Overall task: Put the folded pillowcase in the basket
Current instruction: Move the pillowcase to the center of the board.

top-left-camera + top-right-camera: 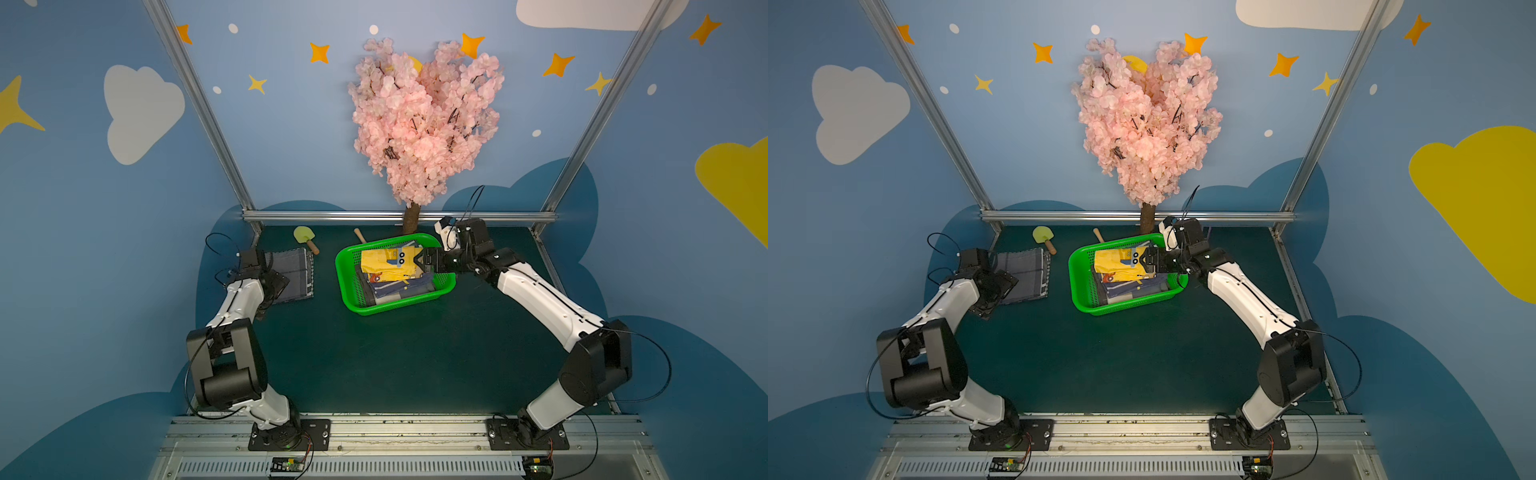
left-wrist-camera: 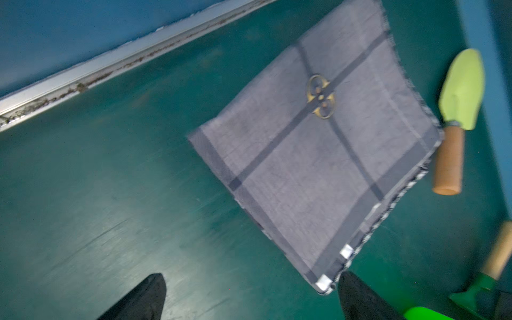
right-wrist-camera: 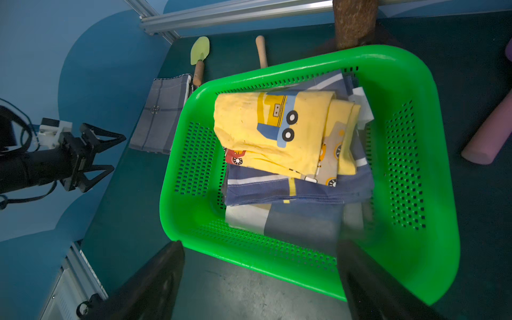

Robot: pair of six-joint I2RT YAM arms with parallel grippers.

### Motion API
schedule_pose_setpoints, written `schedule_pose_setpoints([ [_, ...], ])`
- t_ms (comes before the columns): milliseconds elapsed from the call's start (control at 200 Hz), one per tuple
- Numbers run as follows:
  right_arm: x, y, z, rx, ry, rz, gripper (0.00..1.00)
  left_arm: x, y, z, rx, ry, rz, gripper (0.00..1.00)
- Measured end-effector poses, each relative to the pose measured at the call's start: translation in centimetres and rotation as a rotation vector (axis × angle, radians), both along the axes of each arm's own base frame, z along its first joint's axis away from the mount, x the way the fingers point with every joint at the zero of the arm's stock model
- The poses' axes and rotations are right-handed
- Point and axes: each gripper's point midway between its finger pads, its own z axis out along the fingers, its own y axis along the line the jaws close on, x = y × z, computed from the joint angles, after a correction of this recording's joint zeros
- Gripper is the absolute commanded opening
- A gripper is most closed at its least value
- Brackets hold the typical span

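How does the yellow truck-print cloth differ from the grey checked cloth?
The yellow cloth lies in the green basket atop other folded cloths; the grey cloth lies on the table outside it. The yellow cloth is bright with printed trucks; the grey cloth is plain with dark crossing stripes and a small emblem. Both are folded.

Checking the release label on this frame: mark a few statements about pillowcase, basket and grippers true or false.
1. The yellow pillowcase lies in the basket. True.
2. The right gripper is shut on the pillowcase. False: the right gripper is open, gripping nothing.
3. The grey cloth is in the basket. False: the grey cloth lies on the table, outside it.
4. The left gripper is open. True.
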Motion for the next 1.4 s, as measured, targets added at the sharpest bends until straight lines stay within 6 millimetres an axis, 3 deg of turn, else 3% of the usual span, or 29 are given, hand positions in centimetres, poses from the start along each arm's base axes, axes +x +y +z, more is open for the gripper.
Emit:
schedule_pose_setpoints([
  [95,-1.0,-0.5,0.4,0.003,-0.01,0.002,0.91,-0.3,0.2,-1.1,-0.004,0.047,0.007,1.0],
  [210,-1.6,-1.0,0.8,0.008,-0.02,-0.001,0.92,0.0,1.0,-0.7,0.012,0.046,0.02,1.0],
  [395,-2.2,-1.9,-1.2,-0.005,0.03,-0.013,0.92,-0.1,3.4,0.2,0.047,0.032,0.075,1.0],
  [591,-2.0,-2.6,-1.7,-0.006,0.05,-0.032,0.92,-0.5,4.7,-1.4,0.068,0.091,0.07,1.0],
  [726,-1.9,-3.1,-1.5,-0.003,0.051,-0.044,0.92,0.3,5.6,-2.3,0.059,0.105,0.042,1.0],
  [971,-2.1,-4.3,-1.6,-0.004,0.056,-0.07,0.92,2.1,8.2,-2.1,0.001,0.014,0.009,1.0],
  [1267,-2.0,-5.2,-2.3,-0.005,0.086,-0.102,0.92,4.8,7.2,-4.5,-0.118,-0.017,-0.105,1.0],
  [1402,-1.9,-5.4,-2.3,-0.003,0.09,-0.11,0.92,5.4,7.0,-4.8,-0.141,-0.028,-0.124,1.0],
])
